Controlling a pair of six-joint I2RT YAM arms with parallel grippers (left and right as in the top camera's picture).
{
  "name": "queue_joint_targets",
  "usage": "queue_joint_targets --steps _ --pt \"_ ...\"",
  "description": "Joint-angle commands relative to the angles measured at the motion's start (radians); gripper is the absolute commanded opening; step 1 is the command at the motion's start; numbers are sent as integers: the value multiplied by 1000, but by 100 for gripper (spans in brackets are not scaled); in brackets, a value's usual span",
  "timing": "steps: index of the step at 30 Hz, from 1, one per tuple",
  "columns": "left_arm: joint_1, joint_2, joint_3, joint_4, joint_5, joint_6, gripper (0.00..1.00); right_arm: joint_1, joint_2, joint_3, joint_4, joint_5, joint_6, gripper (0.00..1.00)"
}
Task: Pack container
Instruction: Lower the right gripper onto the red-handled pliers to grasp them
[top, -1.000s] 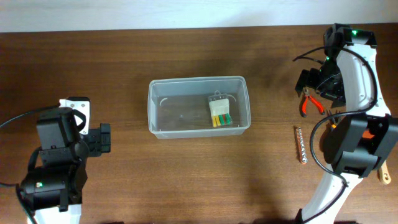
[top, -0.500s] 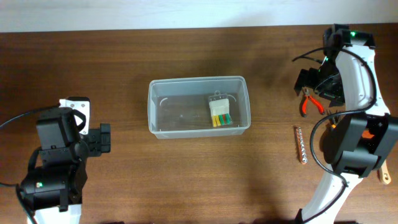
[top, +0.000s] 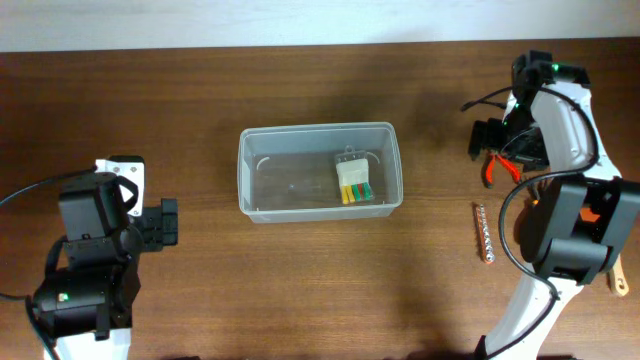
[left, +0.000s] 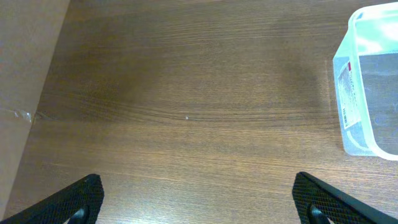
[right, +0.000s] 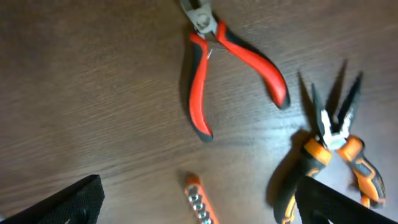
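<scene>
The container (top: 318, 129) is a clear plastic bin at the table's middle; its end also shows in the left wrist view (left: 357, 87). A small pack of yellow, green and red pieces (top: 353, 181) lies inside it at the right. My right gripper (top: 484, 138) is open and empty over the tools at the right; its fingers frame the right wrist view (right: 199, 208). Below it lie red-handled pliers (right: 203, 81), orange long-nose pliers (right: 333, 152) and an orange socket rail (right: 200, 200). My left gripper (top: 167, 222) is open and empty at the left (left: 199, 205).
In the overhead view the red pliers (top: 497, 168) lie just beside the right gripper and the socket rail (top: 485, 232) lies nearer the front. An orange object (top: 618, 285) sits at the right edge. The table's left edge (left: 28, 115) shows in the left wrist view.
My right arm has shifted a little to the left and toward the front over the red pliers. The left arm and the container have not moved.
</scene>
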Motion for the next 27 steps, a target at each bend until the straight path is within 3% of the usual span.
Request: queue_joint_targets --steps 1,27 --pt "5 2 18 2 -10 -12 99 4 9 -42 18 -2 -45 99" --pt "5 19 18 2 -10 -12 99 4 9 -193 154 2 -68 99"
